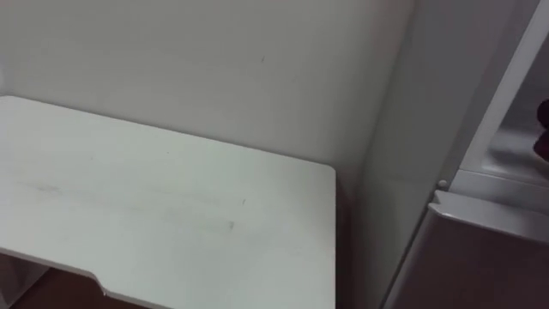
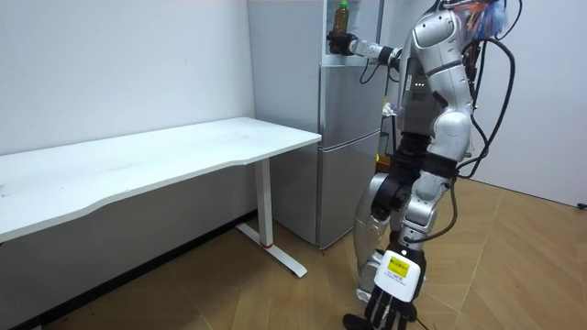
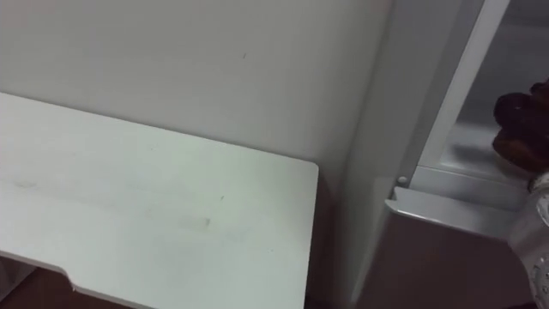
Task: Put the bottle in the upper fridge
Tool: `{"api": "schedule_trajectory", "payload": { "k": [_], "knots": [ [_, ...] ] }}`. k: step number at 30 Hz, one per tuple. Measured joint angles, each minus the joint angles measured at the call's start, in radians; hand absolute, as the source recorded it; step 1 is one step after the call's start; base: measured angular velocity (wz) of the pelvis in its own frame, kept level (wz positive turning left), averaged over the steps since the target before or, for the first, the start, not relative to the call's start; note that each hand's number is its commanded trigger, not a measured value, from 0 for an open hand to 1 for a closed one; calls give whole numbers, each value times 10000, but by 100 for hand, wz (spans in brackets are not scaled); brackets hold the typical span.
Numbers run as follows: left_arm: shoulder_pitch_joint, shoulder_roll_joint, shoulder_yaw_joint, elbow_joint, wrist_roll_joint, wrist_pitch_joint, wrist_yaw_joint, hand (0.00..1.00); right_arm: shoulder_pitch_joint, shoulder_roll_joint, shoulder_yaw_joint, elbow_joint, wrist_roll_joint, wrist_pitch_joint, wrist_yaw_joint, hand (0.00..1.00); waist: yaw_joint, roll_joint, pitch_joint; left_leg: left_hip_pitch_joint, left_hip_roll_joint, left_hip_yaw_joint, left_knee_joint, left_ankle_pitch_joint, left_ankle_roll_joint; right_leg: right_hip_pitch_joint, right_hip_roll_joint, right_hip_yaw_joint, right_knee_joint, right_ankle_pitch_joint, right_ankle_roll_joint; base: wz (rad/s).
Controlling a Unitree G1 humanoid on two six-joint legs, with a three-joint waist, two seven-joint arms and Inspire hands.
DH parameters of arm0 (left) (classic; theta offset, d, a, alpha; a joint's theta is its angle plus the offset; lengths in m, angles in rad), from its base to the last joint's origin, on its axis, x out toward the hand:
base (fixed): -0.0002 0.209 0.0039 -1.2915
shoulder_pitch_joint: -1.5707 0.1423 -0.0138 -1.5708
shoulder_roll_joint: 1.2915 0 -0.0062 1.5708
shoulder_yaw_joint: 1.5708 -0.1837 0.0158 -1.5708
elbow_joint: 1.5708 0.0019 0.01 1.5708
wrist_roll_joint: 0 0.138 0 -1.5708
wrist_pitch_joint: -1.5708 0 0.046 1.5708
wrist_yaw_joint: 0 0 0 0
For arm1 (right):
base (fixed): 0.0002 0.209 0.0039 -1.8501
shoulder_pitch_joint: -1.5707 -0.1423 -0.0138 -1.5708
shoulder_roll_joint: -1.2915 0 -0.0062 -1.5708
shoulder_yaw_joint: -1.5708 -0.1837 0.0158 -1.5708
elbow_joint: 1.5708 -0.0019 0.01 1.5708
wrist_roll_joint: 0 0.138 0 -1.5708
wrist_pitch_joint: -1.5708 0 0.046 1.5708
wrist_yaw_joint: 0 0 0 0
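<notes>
Right hand (image 2: 340,43) clenched round the bottle (image 2: 341,16) — bottle upright, long axis vertical, standing above the hand at the open top of the fridge (image 2: 348,137). Judged: placement lies straight ahead of this hand — left hand (image 2: 390,304) hangs slack, far below.

Right hand (image 3: 520,129): dark, fingers curled, at the view's right edge, inside the upper fridge compartment.
Upper fridge compartment (image 3: 467,153): open; its pale floor lies just below and left of the hand.
Lower fridge door (image 3: 446,253): grey, directly beneath the hand.
Fridge side (image 3: 377,154): upright, left of the hand.
Table (image 3: 154,215): white, well left of the hand and lower, its corner near the fridge side.
Wall (image 3: 214,69): plain, behind the table.
</notes>
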Motion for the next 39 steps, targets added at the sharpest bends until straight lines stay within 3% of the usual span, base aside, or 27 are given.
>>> {"api": "schedule_trajectory", "payload": {
  "k": [8,11,18,24,33,37,39],
  "knots": [
    [-16,164,-43,-50,-22,107,-11,0,-476,-79,220,1310,-24,-15,544,100,116,84,62,-464,17,-395,748,-241,12,-65,71,-90,72,-7,4,8],
    [-14,174,-69,-390,-22,288,-9,0,-667,-383,533,1929,-87,-29,691,100,287,107,46,-701,18,-478,983,-296,-6,-212,98,-146,-69,-76,76,9],
    [-8,346,-335,-504,-26,657,10,0,-847,-418,591,2678,-404,-134,705,100,554,120,21,-830,25,-601,1098,-241,-5,-242,149,-277,-73,-19,32,3],
    [16,429,-491,-460,-28,632,14,0,-851,-428,670,3086,-398,-387,696,100,862,125,17,-780,72,-570,1096,-214,-39,-219,195,-237,-61,32,-69,-2],
    [21,573,-546,-414,-31,528,-5,0,-912,-438,959,3462,-292,-660,1343,100,946,104,31,-786,183,-554,1080,-143,-177,-234,226,-254,-33,-27,-155,0],
    [21,625,-539,-417,-35,538,-115,0,-913,-442,957,3563,-293,-670,1743,53,946,86,37,-764,219,-564,1061,-107,-235,-215,268,-252,-31,-44,-198,0],
    [39,647,-534,-415,-37,541,-238,0,-913,-441,959,3706,-264,-662,2056,0,946,66,49,-670,227,-572,1029,-98,-254,-114,272,-273,-36,-63,-226,0]
  ]
}}
